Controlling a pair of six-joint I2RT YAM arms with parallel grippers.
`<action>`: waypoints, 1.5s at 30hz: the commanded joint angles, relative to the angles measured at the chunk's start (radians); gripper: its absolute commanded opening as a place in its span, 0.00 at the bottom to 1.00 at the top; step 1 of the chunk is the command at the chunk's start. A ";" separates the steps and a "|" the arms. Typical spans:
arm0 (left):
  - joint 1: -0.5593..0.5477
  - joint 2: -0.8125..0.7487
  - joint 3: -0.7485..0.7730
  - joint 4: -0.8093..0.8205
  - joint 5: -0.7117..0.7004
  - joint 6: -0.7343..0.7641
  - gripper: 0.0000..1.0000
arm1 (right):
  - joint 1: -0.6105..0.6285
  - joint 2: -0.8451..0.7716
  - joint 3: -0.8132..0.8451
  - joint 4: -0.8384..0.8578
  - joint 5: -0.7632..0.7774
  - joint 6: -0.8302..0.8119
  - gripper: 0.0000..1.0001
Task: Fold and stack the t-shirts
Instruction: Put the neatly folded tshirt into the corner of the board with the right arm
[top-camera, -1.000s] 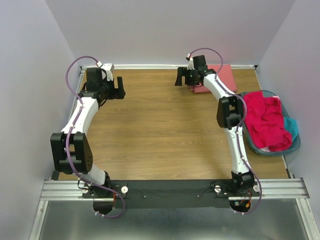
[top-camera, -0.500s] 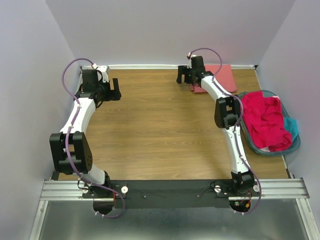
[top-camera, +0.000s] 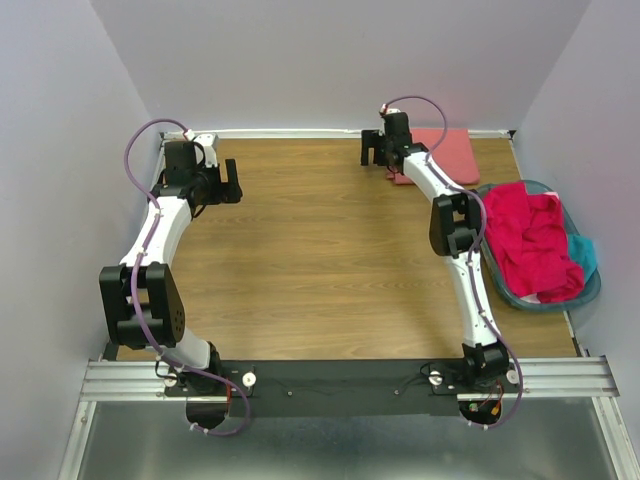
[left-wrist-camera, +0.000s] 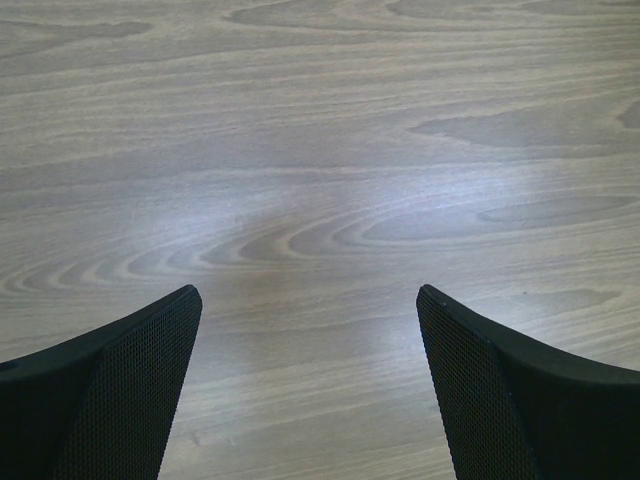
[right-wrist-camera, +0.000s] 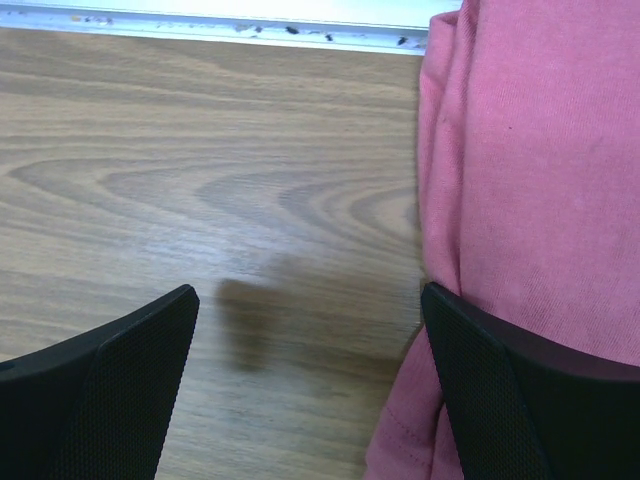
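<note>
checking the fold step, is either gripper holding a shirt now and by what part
Nothing is held. The left gripper and right gripper are open; the pink shirt lies outside the right jaws.

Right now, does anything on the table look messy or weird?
Only the basket looks messy: a magenta-red t-shirt is crumpled in a heap inside it, with a teal t-shirt poking out underneath. The salmon-pink t-shirt at the far edge lies neatly folded. Nothing looks spilled or broken.
</note>
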 joint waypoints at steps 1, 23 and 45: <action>0.008 0.001 -0.010 -0.008 0.030 0.014 0.96 | -0.035 0.058 0.000 -0.037 0.084 -0.010 1.00; 0.009 0.007 0.003 -0.022 0.030 0.011 0.96 | -0.078 0.040 0.006 -0.031 0.170 0.039 1.00; 0.011 0.026 0.018 -0.028 0.037 0.003 0.96 | -0.148 0.018 -0.010 -0.033 0.155 0.029 1.00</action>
